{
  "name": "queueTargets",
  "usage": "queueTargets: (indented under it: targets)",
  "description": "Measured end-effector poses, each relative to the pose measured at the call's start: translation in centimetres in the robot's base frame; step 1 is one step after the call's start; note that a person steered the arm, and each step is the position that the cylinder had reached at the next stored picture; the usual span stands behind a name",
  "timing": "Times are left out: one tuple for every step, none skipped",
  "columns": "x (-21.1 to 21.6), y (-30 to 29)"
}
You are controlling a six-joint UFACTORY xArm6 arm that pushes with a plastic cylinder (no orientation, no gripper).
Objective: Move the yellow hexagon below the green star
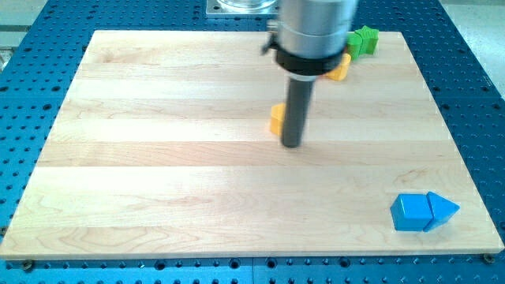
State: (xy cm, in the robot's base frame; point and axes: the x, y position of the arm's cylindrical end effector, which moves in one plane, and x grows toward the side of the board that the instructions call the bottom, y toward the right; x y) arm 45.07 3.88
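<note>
A yellow block (276,119), likely the hexagon, lies near the middle of the wooden board, mostly hidden behind my rod. My tip (291,145) is just to its right and a little lower, touching or nearly touching it. The green star (364,40) sits at the board's top right. Another yellow block (340,69) lies just below and left of the star, partly hidden by the arm's body.
A blue cube-like block (410,212) and a blue triangular block (442,209) sit touching each other at the board's bottom right. The wooden board (158,158) rests on a blue perforated table (24,118).
</note>
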Motion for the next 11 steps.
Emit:
queueTargets:
  targets:
    - [-4.7,2.3]
    - [-6.9,1.1]
    - [-3.1,-3.9]
    - [-0.5,-5.4]
    - [-4.9,-9.1]
    - [-7.5,-3.0]
    - [-7.6,4.9]
    - [-10.1,9.4]
    - [-8.7,9.9]
    - [-8.6,12.4]
    - [-11.2,17.2]
